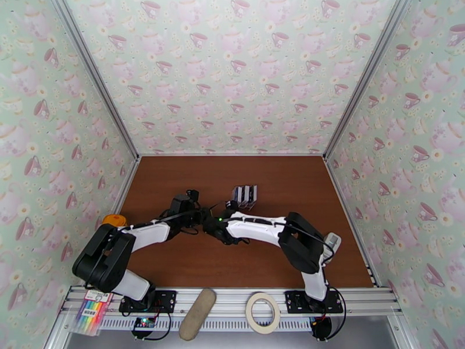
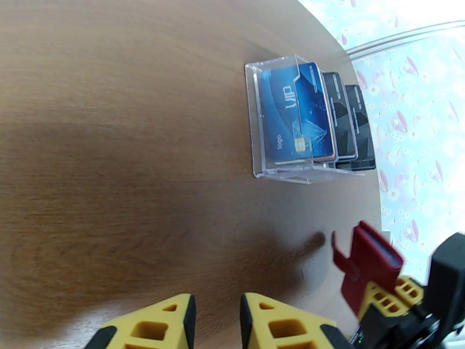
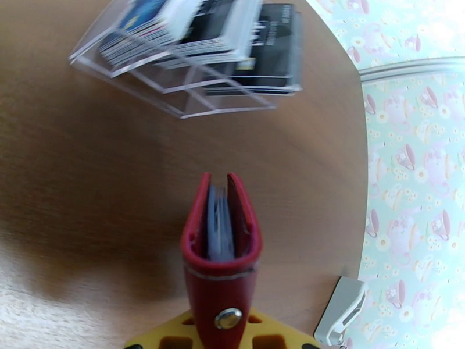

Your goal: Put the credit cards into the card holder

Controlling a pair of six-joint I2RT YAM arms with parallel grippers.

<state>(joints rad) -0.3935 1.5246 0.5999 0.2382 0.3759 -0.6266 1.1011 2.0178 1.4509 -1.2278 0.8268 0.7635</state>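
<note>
Card holder point(image 3: 221, 251) clamped in right claw point(image 3: 224, 337); left claw point(image 2: 216, 321) slightly apart, empty; acrylic rack point(image 2: 254, 123) of credit cards point(image 2: 290, 117) beyond.

Cards point(image 3: 220, 225) w/in red wallet point(image 3: 218, 286) mostly hidden, blurry.

Red card holder point(image 3: 221, 251), nearly closed, snap tab nearest, shows card edges between its flaps. Credit cards point(image 2: 290, 120), blue foremost and black behind, stand in a clear rack point(image 2: 285, 171).
</note>
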